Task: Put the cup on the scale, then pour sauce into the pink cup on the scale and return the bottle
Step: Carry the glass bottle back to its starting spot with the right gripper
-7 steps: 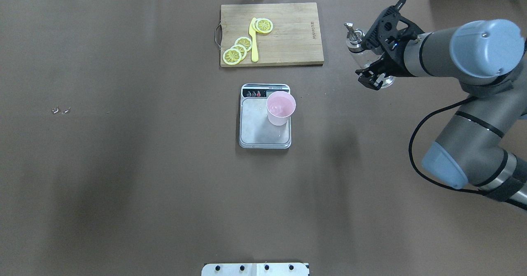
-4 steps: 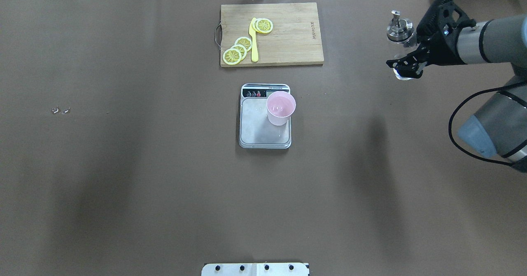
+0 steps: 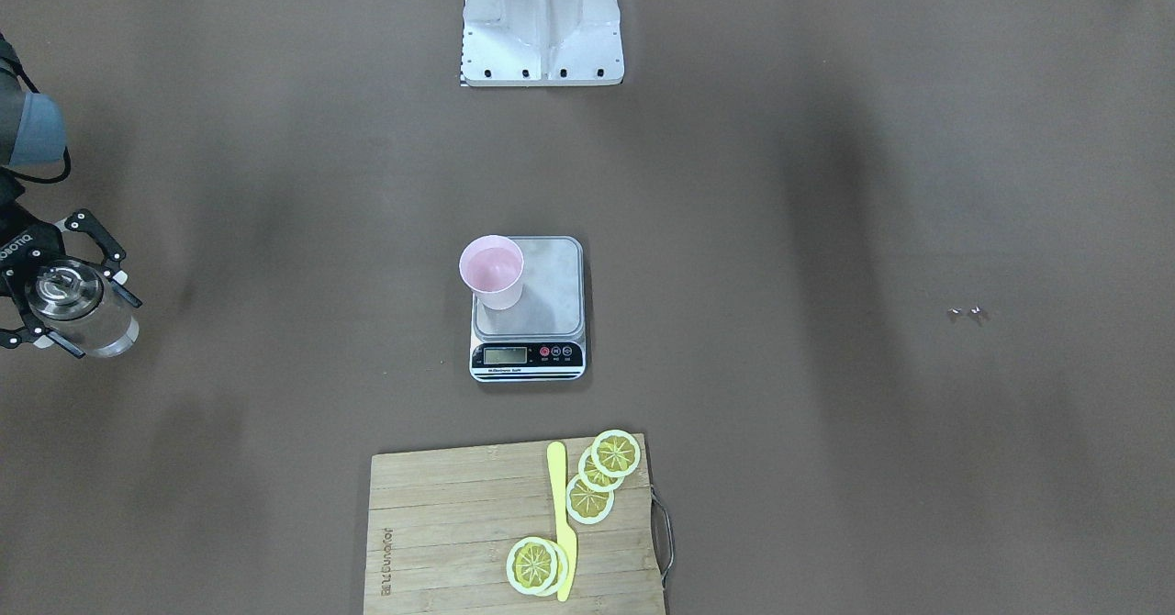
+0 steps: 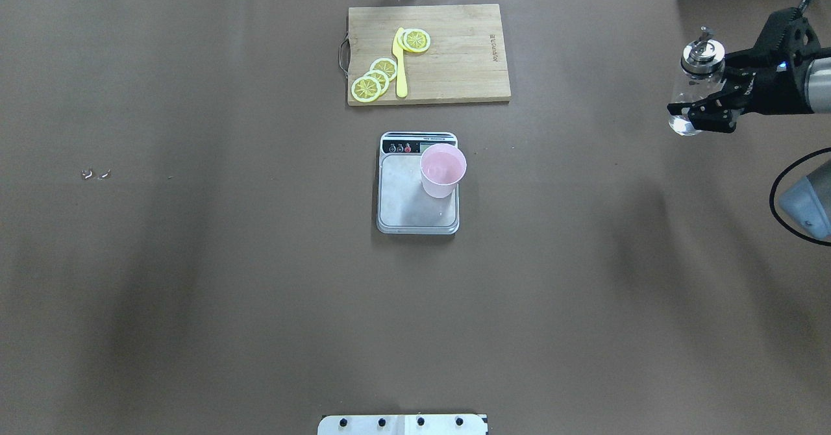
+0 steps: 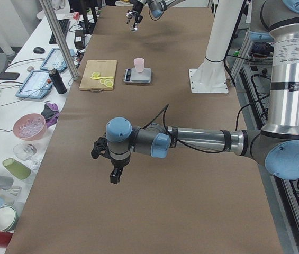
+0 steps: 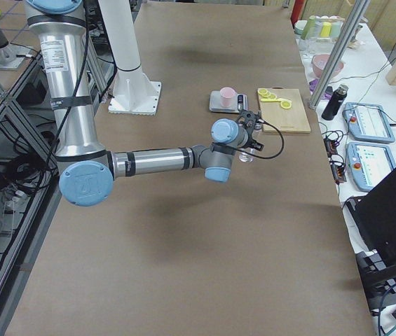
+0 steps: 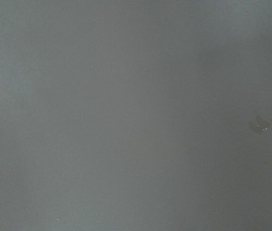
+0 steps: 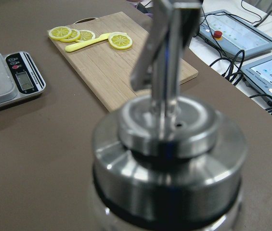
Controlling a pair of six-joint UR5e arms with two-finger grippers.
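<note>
The pale pink cup (image 4: 443,169) stands upright on the far right corner of the silver-grey scale (image 4: 409,208), also seen from the front (image 3: 492,271). My right gripper (image 4: 694,113) is shut on the clear glass bottle (image 4: 698,74) with the silver pour spout and holds it upright at the table's far right, well away from the scale. The spout fills the right wrist view (image 8: 169,144). Clear liquid shows in the bottle (image 3: 101,330). My left gripper (image 5: 115,172) shows only in the exterior left view, over bare table; it is open.
A wooden cutting board (image 4: 454,65) with lemon slices (image 4: 376,78) and a yellow knife (image 4: 400,62) lies behind the scale. The robot's base plate (image 4: 402,424) sits at the near edge. Small bits of debris (image 4: 96,174) lie at the left.
My right arm has moved to the right with the bottle, from beside the cutting board to near the table's right edge. The cup and scale have not moved.
</note>
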